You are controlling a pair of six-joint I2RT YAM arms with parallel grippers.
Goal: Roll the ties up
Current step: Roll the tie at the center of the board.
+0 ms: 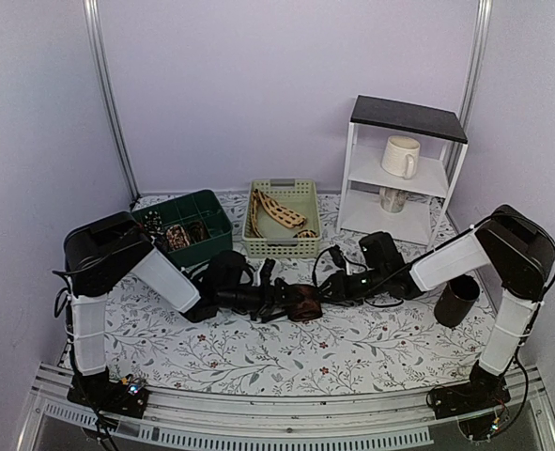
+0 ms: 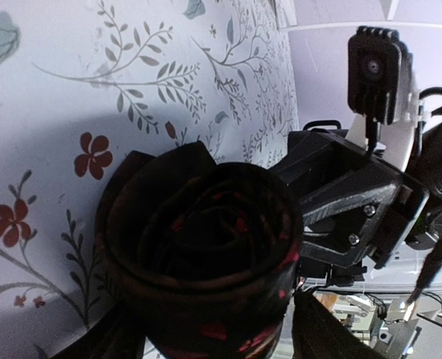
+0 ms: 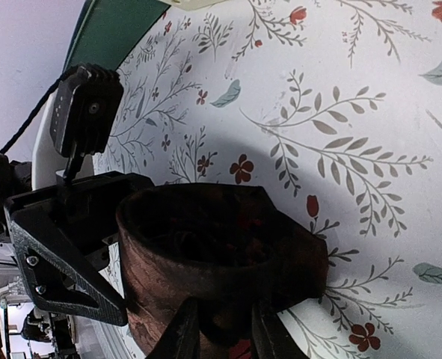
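The dark brown-black tie (image 1: 303,303) is rolled into a coil with red flecks, lying on the floral cloth mid-table. It fills the left wrist view (image 2: 198,254) and the right wrist view (image 3: 206,254). My left gripper (image 1: 283,301) has come in from the left, and its fingers (image 2: 321,329) straddle the coil. My right gripper (image 1: 330,287) has come in from the right, and its fingers (image 3: 177,333) pinch the coil's near wall. A beige tie (image 1: 277,209) lies in the basket. Small rolled ties (image 1: 176,235) sit in the green bin.
A green bin (image 1: 202,209) stands at the back left and a beige basket (image 1: 282,246) at the back middle. A white shelf (image 1: 399,178) with two mugs stands at the back right. A black cylindrical cup (image 1: 457,301) stands near the right arm.
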